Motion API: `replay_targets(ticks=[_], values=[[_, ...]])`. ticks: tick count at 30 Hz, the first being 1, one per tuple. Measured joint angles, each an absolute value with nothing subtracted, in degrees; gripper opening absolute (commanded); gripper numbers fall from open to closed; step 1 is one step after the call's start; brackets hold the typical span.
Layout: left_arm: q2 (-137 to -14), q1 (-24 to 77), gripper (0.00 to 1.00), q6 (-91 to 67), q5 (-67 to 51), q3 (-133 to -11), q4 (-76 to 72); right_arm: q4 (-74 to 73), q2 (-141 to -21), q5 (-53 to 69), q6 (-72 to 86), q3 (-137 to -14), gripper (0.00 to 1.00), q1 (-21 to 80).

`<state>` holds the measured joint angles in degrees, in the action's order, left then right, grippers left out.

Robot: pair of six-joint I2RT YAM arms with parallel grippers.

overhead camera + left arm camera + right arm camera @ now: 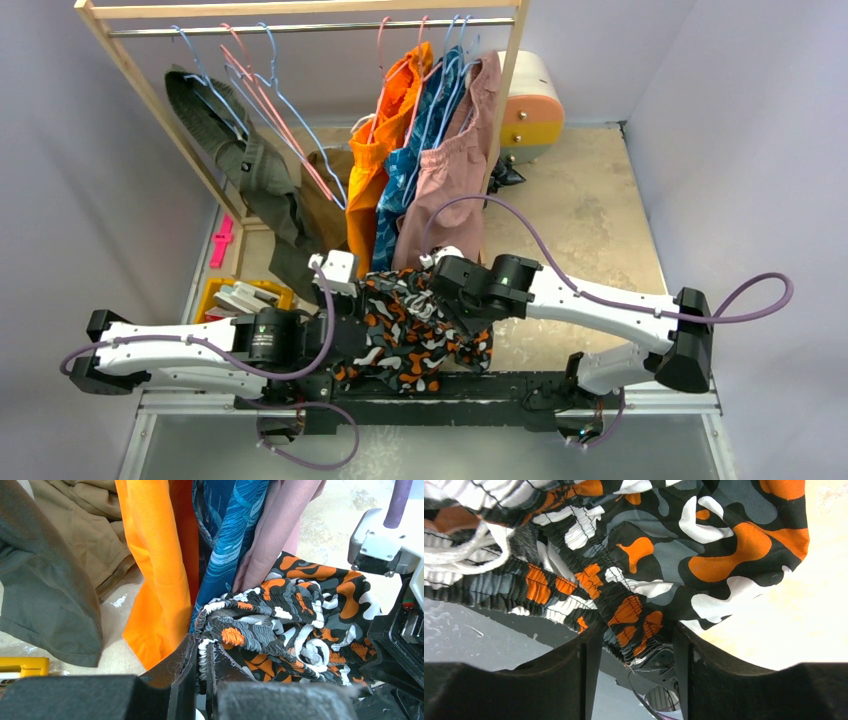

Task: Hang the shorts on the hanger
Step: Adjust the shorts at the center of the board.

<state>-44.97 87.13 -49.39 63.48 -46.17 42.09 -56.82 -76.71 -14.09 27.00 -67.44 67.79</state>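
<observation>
Above the beige counter point(600, 200), at its near edge, soft orange, black, grey and white camouflage-print shorts point(420, 335) hung bunched. The left hand point(202, 665) was clenched on the waistband. The right hand point(634, 645) straddled it, but it was not yet gripping. A taut, level waistband would ease threading the thin light-blue wire hanger point(213, 90), far left.

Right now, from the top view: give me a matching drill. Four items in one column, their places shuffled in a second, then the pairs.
Items
1. camouflage-print fabric shorts
2. plain orange fabric shorts
3. olive-green cloth garment
4. yellow plastic tray

Places
A. hanging at the left end of the metal rail
B. on the left side of the table
C. pinched by the left gripper
D. hanging beside the blue-patterned garment

Pairs: 1-C, 2-D, 3-A, 4-B
</observation>
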Motion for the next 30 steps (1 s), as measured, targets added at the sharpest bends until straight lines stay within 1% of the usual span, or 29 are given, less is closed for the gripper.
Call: replay_targets(ticks=[4, 7, 9, 11, 13, 18, 20, 23, 25, 26, 28, 30], values=[[-43.88, 87.13, 0.0, -50.13, 63.51, -46.15, 42.94, -56.93, -77.69, -14.52, 27.24, -67.46, 0.45, 68.69], [-43.27, 87.13, 0.0, -50.39, 63.53, -46.15, 43.33, -56.97, -78.17, -14.74, 27.44, -67.46, 0.35, 69.14], [-42.89, 87.13, 0.0, -50.43, 63.55, -46.15, 43.81, -56.99, -78.52, -15.18, 27.49, -67.46, 0.26, 69.41], [-42.57, 87.13, 0.0, -50.46, 63.55, -46.15, 44.25, -57.04, -78.74, -15.62, 27.59, -67.48, 0.14, 69.56], [-42.17, 87.13, 0.0, -50.46, 63.57, -46.17, 44.58, -57.36, -79.0, -16.27, 28.03, -67.59, 0.0, 69.76], [-40.99, 87.13, 0.0, -50.35, 63.68, -46.17, 45.01, -60.03, -80.4, -19.55, 30.28, -70.37, 0.0, 69.84], [-40.64, 87.13, 0.0, -49.67, 63.42, -46.33, 45.08, -62.22, -81.01, -21.58, 31.79, -73.76, 0.0, 69.87], [-40.56, 87.13, 0.0, -46.85, 62.04, -48.07, 44.86, -63.22, -81.19, -25.89, 32.62, -82.08, 0.0, 69.87], [-40.36, 87.13, 0.0, -44.47, 60.45, -49.78, 43.99, -59.57, -79.68, -28.82, 32.32, -87.42, 0.0, 69.87], [-40.18, 87.13, 0.0, -43.62, 59.77, -50.35, 43.55, -56.66, -78.08, -29.58, 31.88, -88.09, 0.0, 69.87], [-39.86, 87.13, 0.0, -42.09, 58.13, -50.94, 42.41, -48.95, -71.96, -30.87, 30.81, -85.49, 0.0, 69.87], [-39.33, 87.13, 0.0, -41.32, 56.4, -50.89, 41.98, -44.56, -65.8, -31.14, 30.94, -80.97, 0.0, 69.87]])
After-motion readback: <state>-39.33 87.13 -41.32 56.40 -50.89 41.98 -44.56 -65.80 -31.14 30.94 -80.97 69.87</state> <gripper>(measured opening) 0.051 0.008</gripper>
